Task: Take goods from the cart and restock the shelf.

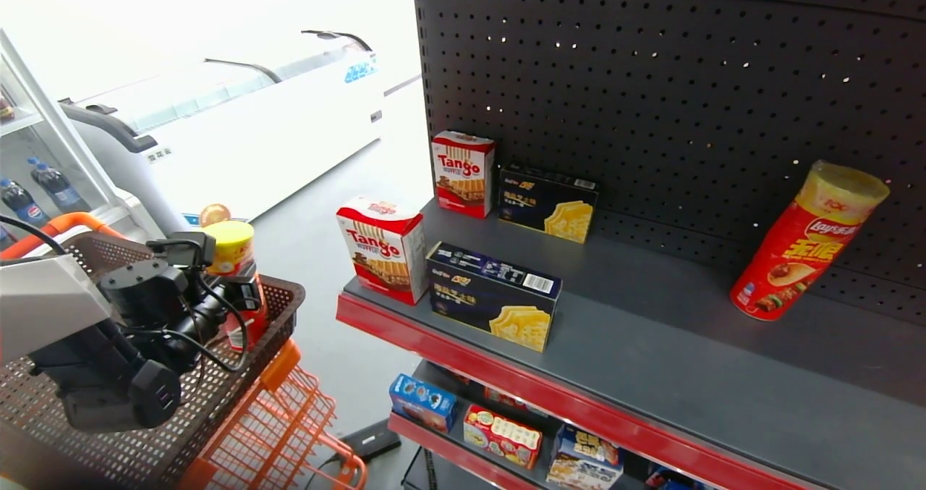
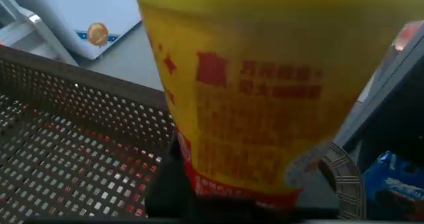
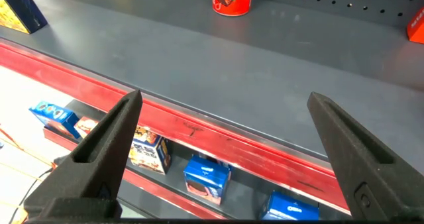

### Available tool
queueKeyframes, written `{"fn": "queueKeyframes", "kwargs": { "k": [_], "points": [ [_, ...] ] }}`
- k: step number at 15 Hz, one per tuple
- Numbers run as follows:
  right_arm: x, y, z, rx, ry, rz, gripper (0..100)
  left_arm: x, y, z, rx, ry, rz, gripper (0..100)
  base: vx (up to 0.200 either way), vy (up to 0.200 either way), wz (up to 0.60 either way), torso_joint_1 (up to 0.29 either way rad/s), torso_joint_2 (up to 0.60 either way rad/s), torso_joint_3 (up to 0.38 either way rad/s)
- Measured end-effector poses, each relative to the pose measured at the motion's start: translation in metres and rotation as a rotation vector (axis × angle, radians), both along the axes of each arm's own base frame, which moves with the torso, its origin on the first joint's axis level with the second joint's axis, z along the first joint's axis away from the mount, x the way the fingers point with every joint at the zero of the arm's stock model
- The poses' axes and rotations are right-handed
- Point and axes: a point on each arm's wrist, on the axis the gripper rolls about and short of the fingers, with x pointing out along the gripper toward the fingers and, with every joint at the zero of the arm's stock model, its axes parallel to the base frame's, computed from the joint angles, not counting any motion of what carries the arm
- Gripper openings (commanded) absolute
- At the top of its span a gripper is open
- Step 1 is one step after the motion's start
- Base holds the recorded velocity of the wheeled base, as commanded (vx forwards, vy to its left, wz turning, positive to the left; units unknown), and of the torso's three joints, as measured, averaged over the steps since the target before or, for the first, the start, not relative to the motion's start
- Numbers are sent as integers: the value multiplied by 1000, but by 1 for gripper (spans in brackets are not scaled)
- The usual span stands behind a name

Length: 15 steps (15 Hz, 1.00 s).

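Note:
A chips can (image 1: 231, 247) with a yellow lid and red body stands upright in my left gripper (image 1: 242, 303), which is shut on it just above the cart's brown mesh basket (image 1: 283, 296). In the left wrist view the can's yellow side (image 2: 258, 98) is very close, with the basket mesh (image 2: 66, 151) beneath. The grey shelf board (image 1: 651, 331) with a red front edge lies to the right. My right gripper (image 3: 225, 158) hangs open in front of that red edge (image 3: 218, 128), nothing between its fingers (image 3: 99, 158).
On the shelf stand two wafer boxes (image 1: 382, 247) (image 1: 463, 171), two dark blue boxes (image 1: 495, 303) (image 1: 548, 202) and a red chips can (image 1: 806, 240) upright near the pegboard. Bare board lies between them. Lower shelves hold small packs (image 3: 205, 177). A white freezer (image 1: 239, 128) stands behind the cart.

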Motion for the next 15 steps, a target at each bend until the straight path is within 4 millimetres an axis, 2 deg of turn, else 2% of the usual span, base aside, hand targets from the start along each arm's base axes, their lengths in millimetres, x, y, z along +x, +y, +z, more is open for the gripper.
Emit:
{"fn": "queueKeyframes", "kwargs": {
  "k": [2, 5, 11, 15],
  "points": [
    [0, 0, 0, 0, 0, 0, 100, -2, -6, 11, 22, -22, -18, 0, 0, 0, 0, 0, 0, 0],
    [0, 0, 0, 0, 0, -1, 100, -15, -14, 42, 32, -55, -43, 0, 0, 0, 0, 0, 0, 0],
    [0, 0, 0, 0, 0, 0, 100, -44, -24, 122, 48, -159, -98, 0, 0, 0, 0, 0, 0, 0],
    [0, 0, 0, 0, 0, -1, 100, -70, -53, 173, -20, -74, -192, 0, 0, 0, 0, 0, 0, 0]
  ]
}}
